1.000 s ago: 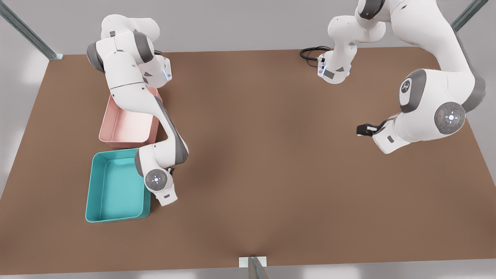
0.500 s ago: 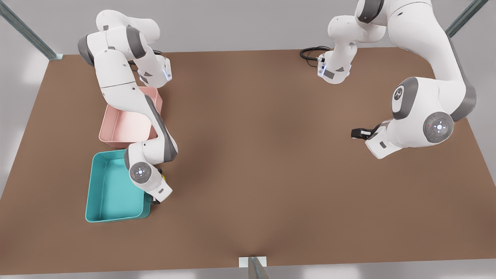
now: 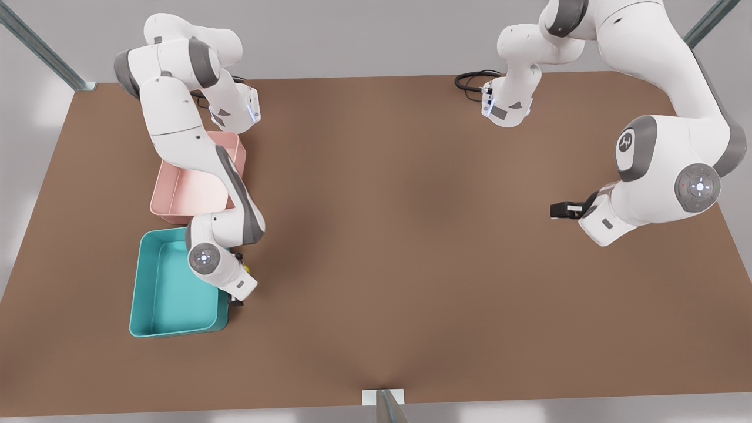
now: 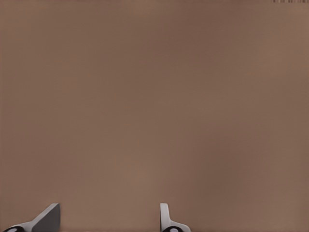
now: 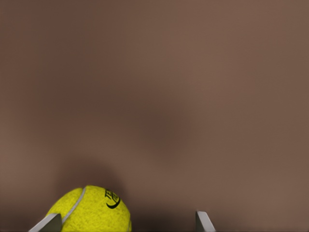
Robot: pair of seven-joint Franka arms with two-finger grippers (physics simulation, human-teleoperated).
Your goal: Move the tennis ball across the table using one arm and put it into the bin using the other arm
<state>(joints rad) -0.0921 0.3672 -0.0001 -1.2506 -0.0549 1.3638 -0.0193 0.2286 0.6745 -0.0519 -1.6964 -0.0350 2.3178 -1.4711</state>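
Note:
The tennis ball (image 5: 91, 211), bright yellow-green with a white seam, rests on the brown table (image 3: 399, 235). It lies between the fingers of my open right gripper (image 5: 126, 223), close to one fingertip (image 5: 48, 223). In the front view the ball (image 3: 247, 269) is a yellow sliver under the right gripper (image 3: 242, 281), just outside the front view's right wall of the teal bin (image 3: 167, 294). My left gripper (image 3: 562, 210) hovers open over bare table at the front view's right, fingers (image 4: 48, 218) apart, nothing between them.
A pink tray (image 3: 188, 197) stands just behind the teal bin, partly under the right arm. A black cable (image 3: 473, 80) lies at the table's far edge by the left arm's base. Bare tabletop spans the middle.
The right arm's wrist has shifted a little toward the bin, and the ball's edge now peeks out beside it. The left gripper moved toward the front view's left, then back toward its right.

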